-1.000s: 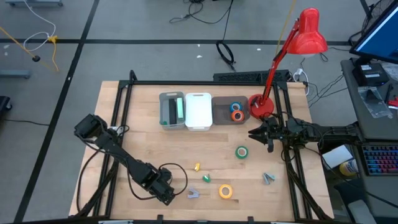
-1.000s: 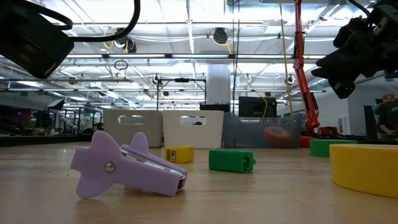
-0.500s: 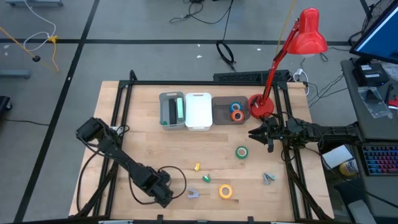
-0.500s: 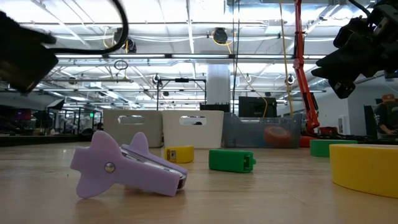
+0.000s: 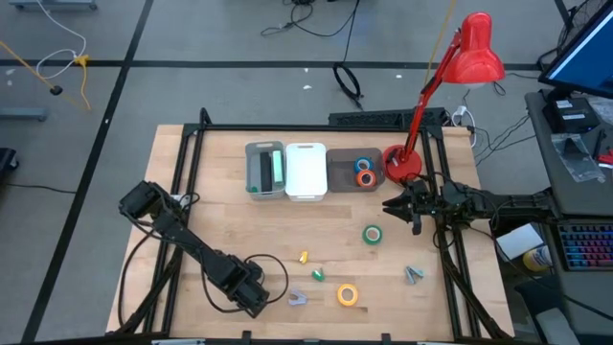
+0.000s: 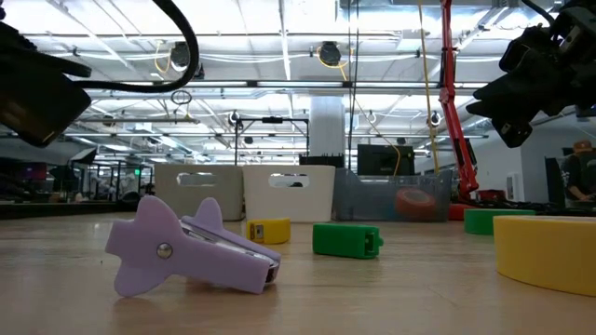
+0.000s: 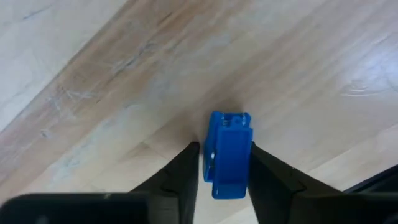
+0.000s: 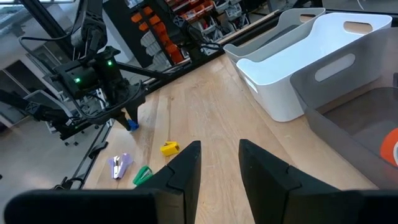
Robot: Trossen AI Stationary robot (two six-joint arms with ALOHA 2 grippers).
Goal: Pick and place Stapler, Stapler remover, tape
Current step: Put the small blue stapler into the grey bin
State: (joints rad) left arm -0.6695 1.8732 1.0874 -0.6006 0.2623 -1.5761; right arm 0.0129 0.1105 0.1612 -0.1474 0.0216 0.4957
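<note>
My left gripper (image 5: 255, 301) is near the table's near edge, left of the purple staple remover (image 5: 297, 299), and is closing on a small blue block (image 7: 229, 149). My right gripper (image 8: 217, 163) hovers open at the table's right, beside the grey bin (image 5: 343, 178) that holds the blue tape roll (image 5: 365, 164) and the orange one (image 5: 364, 177). The green tape (image 5: 373, 234) and yellow tape (image 5: 347, 295) lie flat on the table. A green stapler (image 5: 275, 169) lies in the left grey bin. A grey staple remover (image 5: 413, 275) lies near the right edge. My left gripper is about to pinch the small blue block by its two long sides (image 7: 214, 163) between its two fingers (image 7: 186, 168), pointing down at the table. The block's free end (image 7: 229, 121) sticks out past the fingertips. Whether that end touches the wood, I cannot tell.
A white bin (image 5: 306, 171) stands between the two grey bins at the far side. A small yellow block (image 5: 304, 257) and a small green block (image 5: 317, 274) lie mid-table. A red desk lamp (image 5: 402, 163) stands at the far right corner. Bare wood lies left of centre.
My left gripper, closing on the blue block, has shifted a little toward the table's left and dipped slightly. The right arm has kept still, and nothing on the table has moved.
</note>
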